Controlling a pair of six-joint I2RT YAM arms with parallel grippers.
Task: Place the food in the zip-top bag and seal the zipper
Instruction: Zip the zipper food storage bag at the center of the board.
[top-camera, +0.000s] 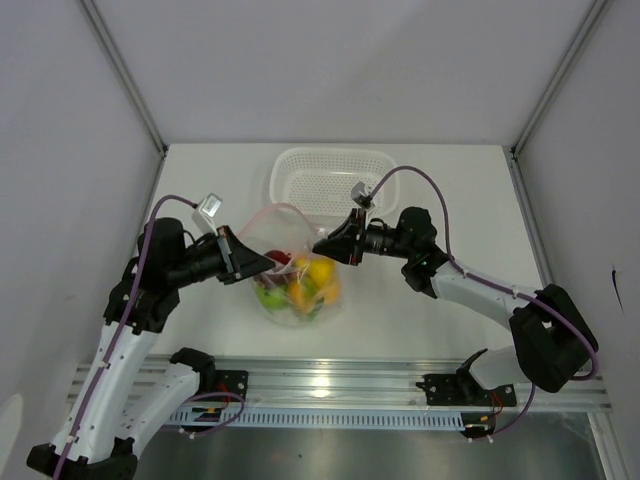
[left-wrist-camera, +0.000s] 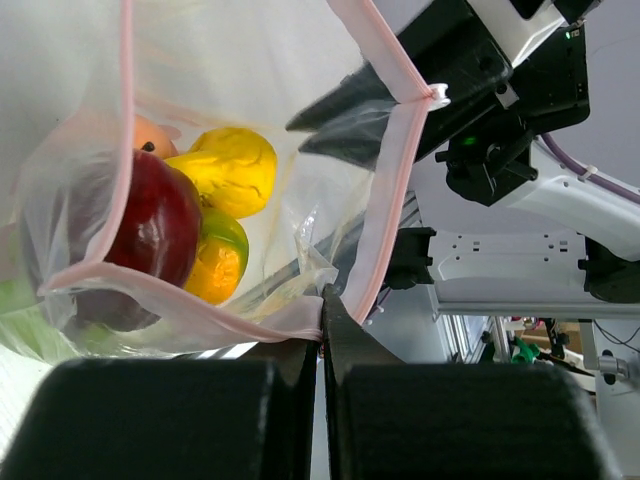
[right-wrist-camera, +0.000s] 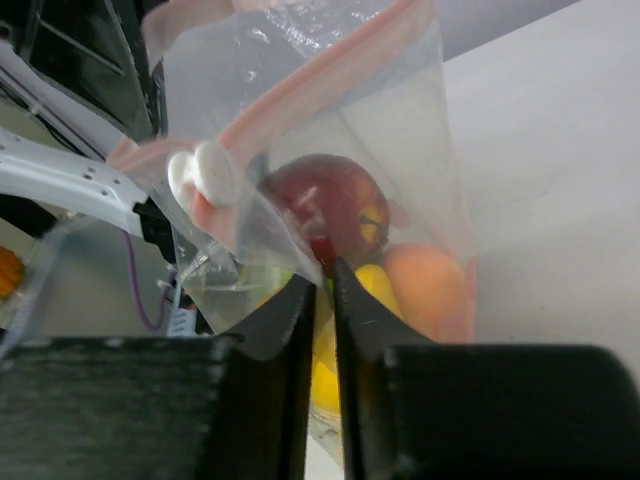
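My left tool (left-wrist-camera: 322, 302) is pressed together, pinching the zipper (left-wrist-camera: 385, 200) rim of the zip-top bag (top-camera: 295, 290). My right tool (right-wrist-camera: 320, 272) is nearly closed on the bag's clear film, just under the white slider (right-wrist-camera: 205, 175). The bag hangs between them, just on the near side of the basket (top-camera: 330, 180), its bottom on the counter (top-camera: 420, 300). All the food (top-camera: 300, 285) I can see is inside, dark red apple (left-wrist-camera: 150, 230) included, so loading looks done. The mouth gapes open in a loop; sealing is what's left.
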